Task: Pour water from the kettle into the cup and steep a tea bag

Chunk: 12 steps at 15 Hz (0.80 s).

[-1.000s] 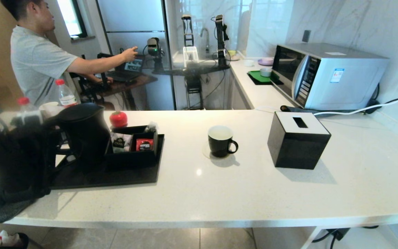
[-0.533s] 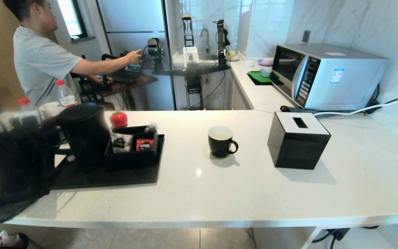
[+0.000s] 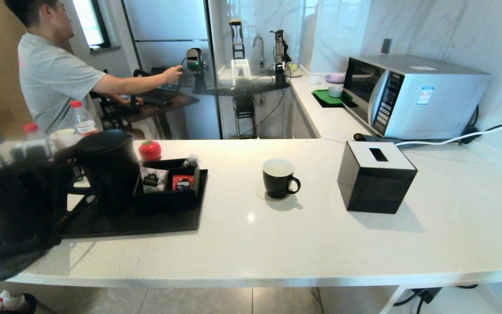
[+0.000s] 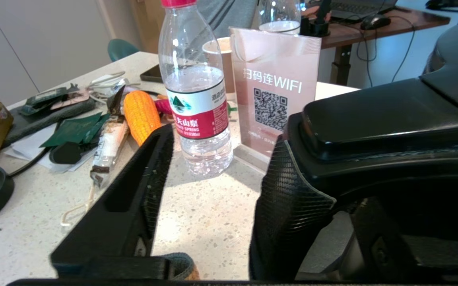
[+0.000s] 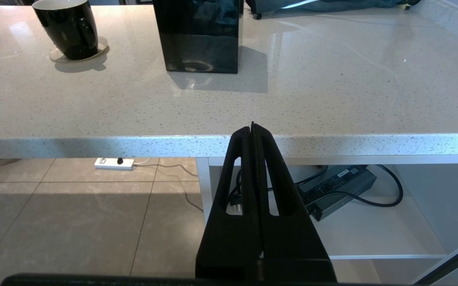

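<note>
Left gripper (image 3: 66, 168), a dark blur in the head view, sits at the kettle (image 3: 105, 168) handle on the tray's left; the cup (image 3: 278, 177) stands well right. Its wrist view shows fingers (image 4: 141, 186) spread beside the handle (image 4: 372, 119); closing off-centre could tip it. Right gripper (image 5: 253, 131), pressed together, hovers just above counter height. Wrapped tea bag discernible in the tray's box.

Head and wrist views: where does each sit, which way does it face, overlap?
Head view: on the head, facing forward-down at the counter with kettle, cup, tissue box; left arm at left.
Left wrist view: behind the open left tool, kettle beside it, facing a water bottle.
Right wrist view: behind the shut right tool, higher than the counter edge, facing across it.
Shared: head and right wrist both show cup and tissue box.
</note>
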Motion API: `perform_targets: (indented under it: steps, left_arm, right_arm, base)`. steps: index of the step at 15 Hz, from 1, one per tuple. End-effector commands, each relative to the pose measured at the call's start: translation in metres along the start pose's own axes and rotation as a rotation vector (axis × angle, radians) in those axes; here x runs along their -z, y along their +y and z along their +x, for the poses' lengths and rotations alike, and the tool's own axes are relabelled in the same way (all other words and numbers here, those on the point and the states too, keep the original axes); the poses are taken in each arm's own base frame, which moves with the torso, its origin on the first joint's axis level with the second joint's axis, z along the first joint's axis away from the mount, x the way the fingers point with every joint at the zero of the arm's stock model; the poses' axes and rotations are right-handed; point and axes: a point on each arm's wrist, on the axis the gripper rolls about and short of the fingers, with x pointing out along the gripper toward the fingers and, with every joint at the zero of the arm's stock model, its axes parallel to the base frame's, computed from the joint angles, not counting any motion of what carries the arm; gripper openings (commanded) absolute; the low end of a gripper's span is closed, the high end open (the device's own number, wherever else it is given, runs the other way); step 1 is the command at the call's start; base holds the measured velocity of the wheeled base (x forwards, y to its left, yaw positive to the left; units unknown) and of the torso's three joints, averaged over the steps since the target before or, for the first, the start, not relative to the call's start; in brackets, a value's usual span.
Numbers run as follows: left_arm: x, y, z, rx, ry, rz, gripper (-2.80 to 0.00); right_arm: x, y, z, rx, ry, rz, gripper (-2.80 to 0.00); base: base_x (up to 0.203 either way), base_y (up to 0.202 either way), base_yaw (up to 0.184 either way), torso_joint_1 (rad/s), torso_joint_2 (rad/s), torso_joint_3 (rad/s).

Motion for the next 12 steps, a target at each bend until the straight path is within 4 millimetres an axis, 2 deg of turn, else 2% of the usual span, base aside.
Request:
perform_targets:
  steps: [1, 8, 12]
  left_arm:
    - [-0.003, 0.001, -0.003, 0.0, -0.002, 0.0, 0.0]
    - [-0.005, 0.007, -0.021, 0.009, 0.111, 0.012, 0.0]
    - [-0.019, 0.012, -0.035, -0.006, 0.171, -0.028, 0.0]
  right_arm:
    - [0.0, 0.0, 0.0, -0.001, 0.001, 0.0, -2.8]
    - [0.0, 0.0, 0.0, -0.001, 0.001, 0.0, -2.8]
    - [0.0, 0.0, 0.0, -0.001, 0.001, 0.0, -2.8]
  base:
    - [0.0, 0.0, 0.0, 0.0, 0.0, 0.0]
    - [0.0, 0.0, 0.0, 0.0, 0.0, 0.0]
    - [0.0, 0.0, 0.0, 0.0, 0.0, 0.0]
